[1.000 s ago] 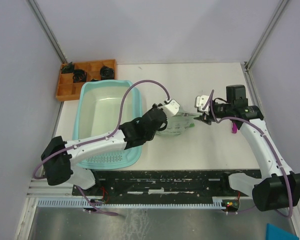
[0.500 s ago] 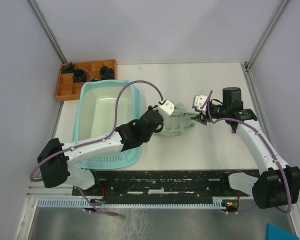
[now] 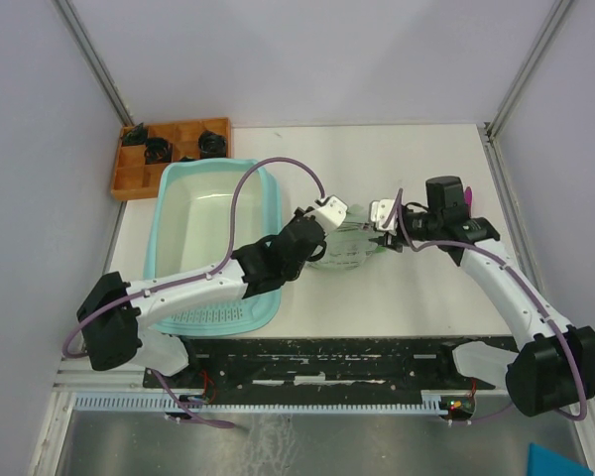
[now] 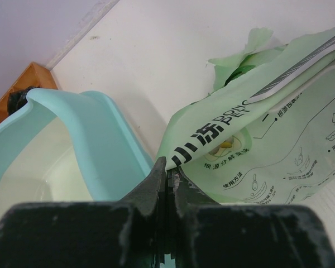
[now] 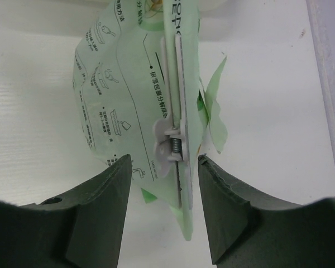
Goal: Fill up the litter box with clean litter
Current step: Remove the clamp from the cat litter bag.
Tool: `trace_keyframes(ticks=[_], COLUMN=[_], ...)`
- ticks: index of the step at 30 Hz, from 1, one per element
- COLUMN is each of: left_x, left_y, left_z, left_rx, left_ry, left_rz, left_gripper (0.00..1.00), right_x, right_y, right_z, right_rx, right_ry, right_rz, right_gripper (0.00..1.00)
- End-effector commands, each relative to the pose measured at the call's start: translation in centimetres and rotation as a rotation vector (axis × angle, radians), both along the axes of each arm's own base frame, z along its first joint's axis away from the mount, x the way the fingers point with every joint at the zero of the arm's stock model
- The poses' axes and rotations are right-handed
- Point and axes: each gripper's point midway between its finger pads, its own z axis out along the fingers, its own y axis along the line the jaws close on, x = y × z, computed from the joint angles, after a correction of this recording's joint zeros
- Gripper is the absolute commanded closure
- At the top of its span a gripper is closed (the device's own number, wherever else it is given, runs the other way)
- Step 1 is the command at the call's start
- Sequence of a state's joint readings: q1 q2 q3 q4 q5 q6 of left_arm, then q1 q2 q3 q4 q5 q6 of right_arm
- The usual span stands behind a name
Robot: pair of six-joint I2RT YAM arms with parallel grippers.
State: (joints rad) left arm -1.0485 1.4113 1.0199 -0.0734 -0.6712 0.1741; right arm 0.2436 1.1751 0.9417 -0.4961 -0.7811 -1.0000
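Worktop with the litter box along its left edge, pale floor exposed, and an orange tray of black parts at the far left corner. The left arm crosses the box's near right corner, its left tool pinched on a corner of the bag. The right tool spreads wide astride the white clip.

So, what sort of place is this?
Most likely a robot test cell, not a home: a white table enclosed by plain lilac walls, two white robot arms bolted to a black mounting plate, and a staged light-teal rectangular plastic litter box.
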Motion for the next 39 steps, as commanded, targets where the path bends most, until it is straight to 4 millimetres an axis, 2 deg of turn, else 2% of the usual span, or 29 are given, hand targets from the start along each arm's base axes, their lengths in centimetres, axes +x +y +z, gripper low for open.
trace_keyframes(ticks=[1,6,16,24,29,33,34,38,39], left_x=[-0.1,-0.2,-0.3,-0.4,-0.5,-0.6,-0.6,-0.6,-0.5], left_y=[-0.9,-1.0,-1.0,-1.2,-1.1,-1.0,-1.0,-1.0,-1.0], left_z=[-0.7,-0.8,-1.0,-1.0,-1.0,-1.2,-1.3,-1.3,-1.3], left_rx=[-0.025,-0.029,-0.035,-0.047,-0.051,-0.051,-0.050,-0.050,-0.050], left_ry=[0.043,0.047,0.053,0.056,0.059,0.063,0.064,0.064,0.065], left_rz=[-0.011,-0.016,-0.023,-0.029,-0.029,-0.029,-0.029,-0.029,-0.029], left_gripper=[0.97,0.97,0.97,0.97,0.97,0.97,0.97,0.97,0.97], right_x=[-0.5,-0.3,1.3,1.8,2.2,2.6,2.5,2.2,1.9], right_y=[0.1,0.2,0.1,-0.1,0.0,-0.1,-0.1,0.0,0.0], right_z=[-0.2,-1.0,0.1,0.3,0.9,1.4,1.4,1.3,1.2], right_rx=[-0.039,-0.062,-0.040,-0.032,-0.010,-0.005,-0.005,-0.011,-0.015], right_ry=[-0.031,-0.041,-0.061,-0.074,-0.080,-0.083,-0.081,-0.072,-0.068], right_rz=[0.018,0.004,-0.068,-0.096,-0.117,-0.139,-0.138,-0.122,-0.108], right_gripper=[0.41,0.45,0.61,0.68,0.77,0.96,0.98,0.97,0.86])
